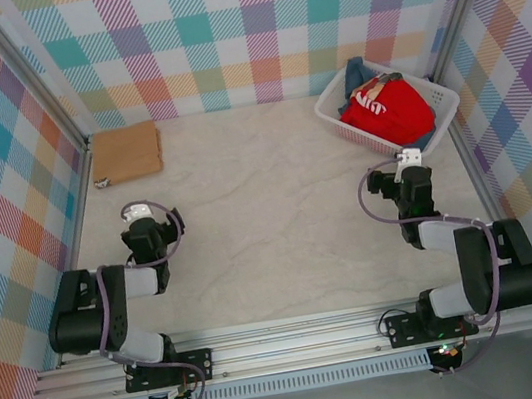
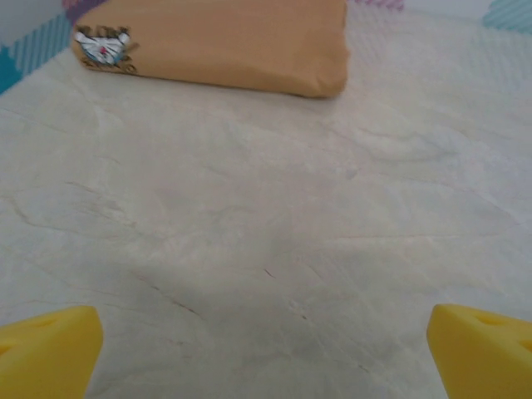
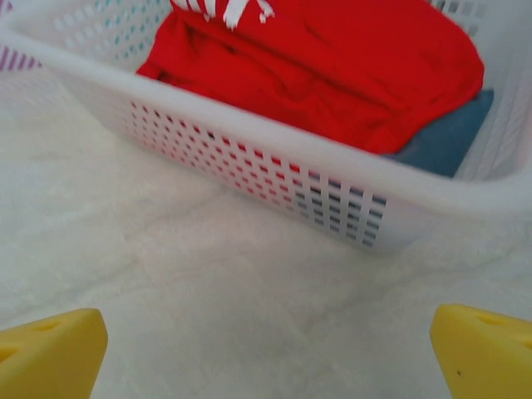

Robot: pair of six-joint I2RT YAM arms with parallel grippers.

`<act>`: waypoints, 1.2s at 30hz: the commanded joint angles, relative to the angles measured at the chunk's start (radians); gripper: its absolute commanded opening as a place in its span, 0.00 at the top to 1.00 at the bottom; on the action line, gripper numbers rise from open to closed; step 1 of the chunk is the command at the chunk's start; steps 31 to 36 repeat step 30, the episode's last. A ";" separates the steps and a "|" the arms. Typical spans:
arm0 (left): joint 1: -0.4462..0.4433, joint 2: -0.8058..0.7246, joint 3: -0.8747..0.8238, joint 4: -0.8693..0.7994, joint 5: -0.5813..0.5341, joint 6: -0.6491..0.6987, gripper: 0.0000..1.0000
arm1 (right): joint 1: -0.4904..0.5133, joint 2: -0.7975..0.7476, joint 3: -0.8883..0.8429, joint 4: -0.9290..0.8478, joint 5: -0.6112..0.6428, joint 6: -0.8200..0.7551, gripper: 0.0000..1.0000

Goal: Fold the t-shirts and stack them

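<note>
A folded tan t-shirt [image 1: 126, 152] lies at the far left corner of the table; in the left wrist view the tan t-shirt [image 2: 241, 41] sits well ahead of my fingers. A crumpled red t-shirt [image 1: 385, 110] with white lettering fills the white basket [image 1: 440, 116] at the far right, over a blue t-shirt [image 1: 357, 72]. From the right wrist the red t-shirt [image 3: 332, 66] and a blue t-shirt [image 3: 445, 141] show inside the basket [image 3: 249, 125]. My left gripper [image 2: 266, 353] is open over bare table. My right gripper [image 3: 266, 353] is open just short of the basket.
Plaid walls with metal posts close in the table on three sides. The marble-look tabletop [image 1: 268, 209] lies between the two arms. A metal rail [image 1: 299, 341] runs along the near edge under the arm bases.
</note>
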 commanded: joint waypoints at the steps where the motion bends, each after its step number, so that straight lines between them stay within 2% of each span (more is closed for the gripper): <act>1: -0.026 0.035 0.047 0.032 0.018 0.059 0.00 | -0.009 0.049 -0.010 0.114 -0.067 -0.028 0.00; 3: -0.028 0.026 0.052 0.012 0.019 0.057 0.00 | -0.036 0.102 -0.014 0.180 -0.090 -0.004 0.00; 4: -0.027 0.035 0.045 0.044 0.018 0.061 0.00 | -0.041 0.110 0.000 0.144 -0.108 -0.004 0.00; 6: -0.027 0.033 0.046 0.036 0.020 0.059 0.00 | -0.041 0.178 -0.022 0.274 -0.094 -0.005 0.00; 8: -0.028 0.032 0.047 0.033 0.020 0.057 0.00 | -0.041 0.155 0.001 0.181 -0.101 -0.004 0.00; 9: -0.027 0.029 0.049 0.025 0.020 0.057 0.00 | -0.041 0.172 -0.002 0.219 -0.097 -0.008 0.00; 11: -0.027 0.031 0.050 0.026 0.021 0.057 0.00 | -0.038 0.162 0.019 0.157 -0.087 -0.003 0.00; 36: -0.033 0.029 0.050 0.026 0.012 0.067 0.00 | -0.027 0.163 0.024 0.153 -0.125 -0.035 0.00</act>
